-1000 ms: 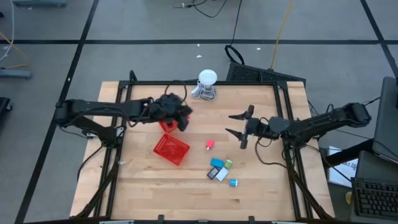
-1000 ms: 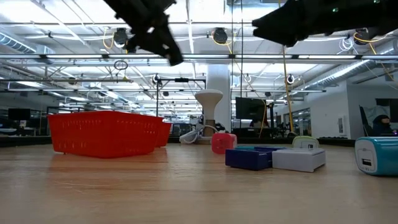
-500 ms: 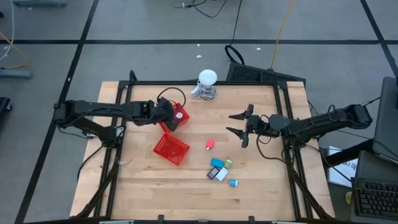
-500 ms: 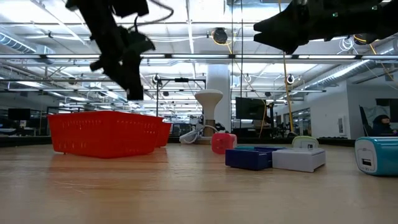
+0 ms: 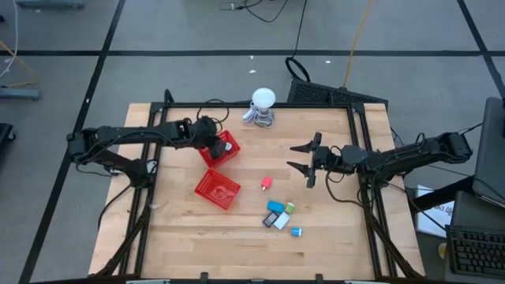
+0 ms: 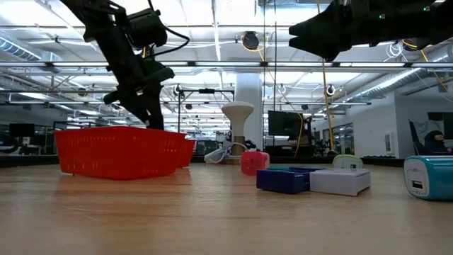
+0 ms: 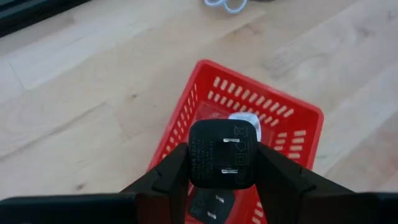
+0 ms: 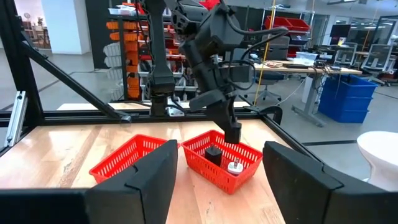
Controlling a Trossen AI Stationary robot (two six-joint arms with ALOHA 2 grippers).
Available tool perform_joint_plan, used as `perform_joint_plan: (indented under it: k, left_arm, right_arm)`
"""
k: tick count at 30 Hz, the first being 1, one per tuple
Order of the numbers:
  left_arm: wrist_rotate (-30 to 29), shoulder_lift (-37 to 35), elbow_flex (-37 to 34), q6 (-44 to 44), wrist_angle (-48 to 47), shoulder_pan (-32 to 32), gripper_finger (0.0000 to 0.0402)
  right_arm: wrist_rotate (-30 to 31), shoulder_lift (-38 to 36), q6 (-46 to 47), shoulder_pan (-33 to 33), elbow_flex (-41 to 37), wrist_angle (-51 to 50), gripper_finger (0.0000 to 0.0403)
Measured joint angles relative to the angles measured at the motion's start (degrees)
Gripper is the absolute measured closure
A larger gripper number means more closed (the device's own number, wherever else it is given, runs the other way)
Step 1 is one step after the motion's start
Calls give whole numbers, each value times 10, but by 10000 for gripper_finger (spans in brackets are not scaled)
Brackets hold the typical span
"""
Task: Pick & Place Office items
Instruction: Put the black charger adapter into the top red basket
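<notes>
On the wooden table sit two red baskets.

Bare tabletop lies open around the loose office items; two red baskets crowd the left half.
</notes>
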Motion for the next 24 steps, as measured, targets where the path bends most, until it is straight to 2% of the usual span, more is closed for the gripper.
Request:
perform_joint_plan:
  k: [11, 24]
  left_arm:
    - [-10, 1, 0, -1, 3, -7, 257]
    - [-16, 92, 0, -17, 41, -13, 257]
  right_arm:
    - [0, 0, -4, -2, 0, 0, 179]
    - [0, 0, -2, -2, 0, -3, 179]
